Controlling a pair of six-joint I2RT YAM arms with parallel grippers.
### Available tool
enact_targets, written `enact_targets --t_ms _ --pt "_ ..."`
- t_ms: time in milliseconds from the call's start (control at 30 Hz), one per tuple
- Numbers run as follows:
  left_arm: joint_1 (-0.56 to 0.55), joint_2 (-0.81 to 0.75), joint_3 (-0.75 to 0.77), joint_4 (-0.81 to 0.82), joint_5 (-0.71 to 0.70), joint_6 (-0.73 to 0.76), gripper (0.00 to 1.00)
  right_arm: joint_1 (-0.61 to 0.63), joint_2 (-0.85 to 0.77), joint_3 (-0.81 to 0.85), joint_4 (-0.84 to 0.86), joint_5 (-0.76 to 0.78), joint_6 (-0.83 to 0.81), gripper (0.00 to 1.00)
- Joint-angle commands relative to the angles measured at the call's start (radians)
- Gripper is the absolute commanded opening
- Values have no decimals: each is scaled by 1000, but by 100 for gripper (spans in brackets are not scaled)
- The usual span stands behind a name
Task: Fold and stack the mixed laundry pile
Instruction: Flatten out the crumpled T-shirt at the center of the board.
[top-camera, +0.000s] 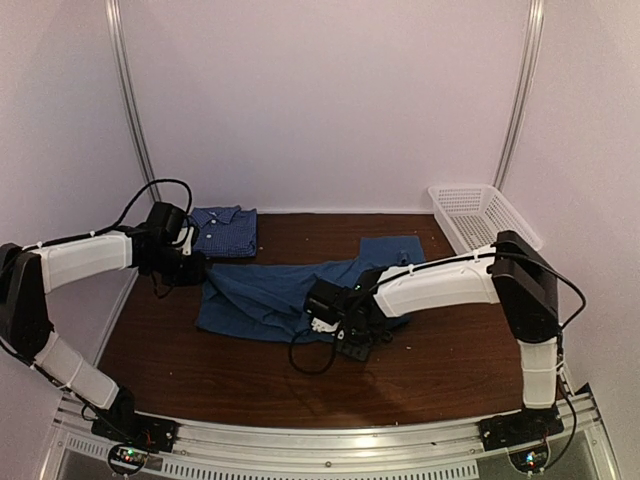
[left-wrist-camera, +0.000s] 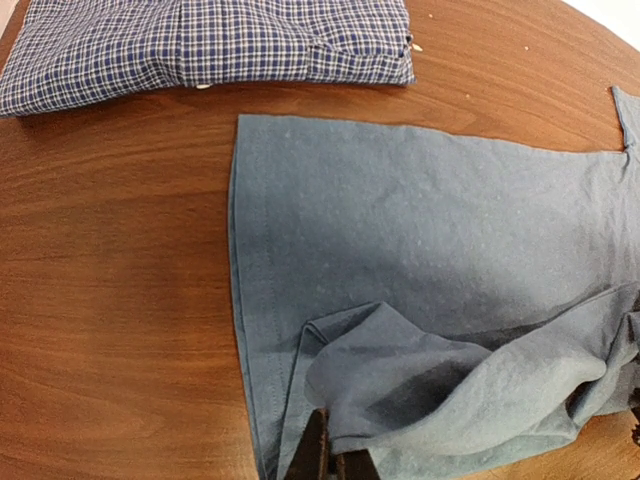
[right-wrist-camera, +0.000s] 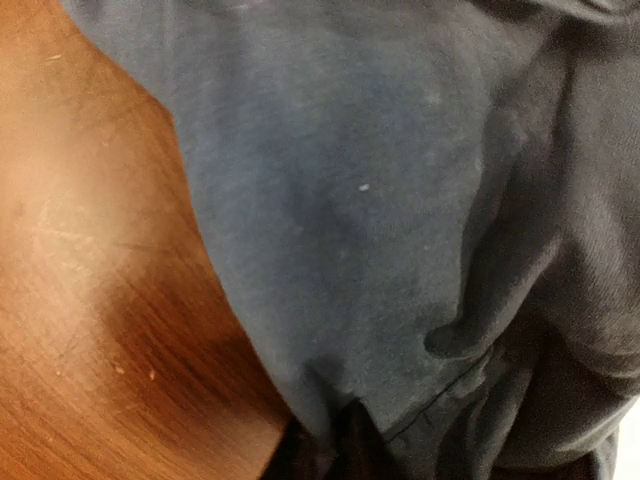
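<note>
The teal t-shirt (top-camera: 270, 290) lies spread and rumpled across the middle of the table. My left gripper (top-camera: 192, 265) is at its left edge. In the left wrist view that gripper (left-wrist-camera: 335, 452) is shut on a raised fold of the t-shirt (left-wrist-camera: 430, 230). My right gripper (top-camera: 322, 305) is at the shirt's near edge. In the right wrist view the t-shirt (right-wrist-camera: 350, 200) drapes over the dark fingers and puckers into them, so my right gripper (right-wrist-camera: 345, 445) looks shut on the cloth. The checked shirt (top-camera: 225, 232) (left-wrist-camera: 200, 45) lies folded at the back left.
A white lattice basket (top-camera: 480, 215) stands at the back right corner against the wall. Walls close in the brown wooden table (top-camera: 450, 360) on three sides. My right gripper's own black cable loops out from its wrist over the table.
</note>
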Motion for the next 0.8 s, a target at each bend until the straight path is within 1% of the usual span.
enact_targets --t_ms 0,100,200,333,433,467,533,600,700,767 --pt "8 -11 35 18 5 7 0 3 37 -6 -70 77 40 0" --pt "9 -63 56 -7 -12 28 0 1 -100 40 -88 -3 51 0" --pt "10 -127 110 -73 -89 58 0 -48 -304 89 -48 -126 67 0" --pt "11 -197 193 -138 -139 107 0 -232 -541 130 52 -375 150 0" --pt "12 -253 253 -166 -136 142 0 -405 -673 153 120 -488 225 0" --pt "12 -277 273 -174 -128 158 0 -436 -703 162 128 -520 251 0" --pt "12 -342 300 -179 -114 191 0 -502 -764 179 130 -545 278 0" --pt "12 -424 314 -173 -117 206 0 -512 -819 207 111 -532 284 0" --pt "12 -552 322 -133 -63 233 0 -513 -883 261 88 -526 310 0" --pt "12 -618 342 -121 0 243 0 -513 -919 291 90 -547 331 0"
